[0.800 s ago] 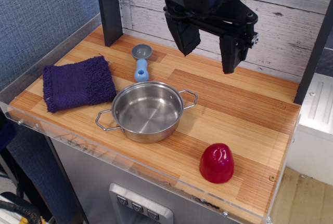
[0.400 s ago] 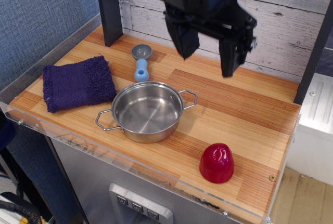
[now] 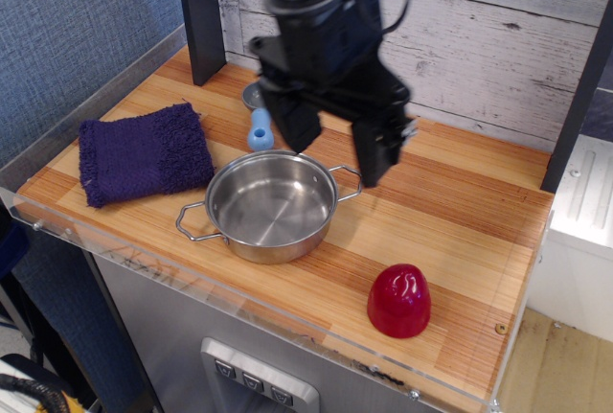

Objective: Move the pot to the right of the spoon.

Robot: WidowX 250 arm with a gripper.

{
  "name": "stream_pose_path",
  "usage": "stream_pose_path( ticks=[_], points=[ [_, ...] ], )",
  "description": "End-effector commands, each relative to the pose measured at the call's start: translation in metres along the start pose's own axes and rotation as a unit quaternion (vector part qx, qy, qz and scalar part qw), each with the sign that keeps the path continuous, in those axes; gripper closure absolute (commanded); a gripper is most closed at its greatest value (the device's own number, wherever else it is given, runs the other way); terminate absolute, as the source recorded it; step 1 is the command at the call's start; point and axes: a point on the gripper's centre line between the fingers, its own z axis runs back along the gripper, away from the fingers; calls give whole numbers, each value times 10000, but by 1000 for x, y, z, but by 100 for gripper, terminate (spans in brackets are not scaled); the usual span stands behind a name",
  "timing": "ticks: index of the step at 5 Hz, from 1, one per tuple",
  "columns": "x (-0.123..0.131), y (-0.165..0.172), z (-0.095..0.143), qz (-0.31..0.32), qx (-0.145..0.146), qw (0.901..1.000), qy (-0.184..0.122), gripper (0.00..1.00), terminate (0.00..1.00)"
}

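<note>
fingers [image 3: 305,127] now lower, above pot [image 3: 271,206]

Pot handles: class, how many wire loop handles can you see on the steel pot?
2. One handle sticks out at the front left of the pot; the other handle at the back right, below the hand. None seems hidden.

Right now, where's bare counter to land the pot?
Free: the strip right of the pot, between the back wall and the red dome. Crowded: left side, with the purple cloth, the spoon and the open gripper above the pot's rear rim.
</note>
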Motion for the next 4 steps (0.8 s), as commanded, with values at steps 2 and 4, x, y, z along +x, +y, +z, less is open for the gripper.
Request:
stream_pose_path(
  ticks=[2,4],
  points=[
    [-4,23,-15,116,261,9996,76,0,0],
    [-3,23,-47,13,356,9985,425,0,0]
  ],
)
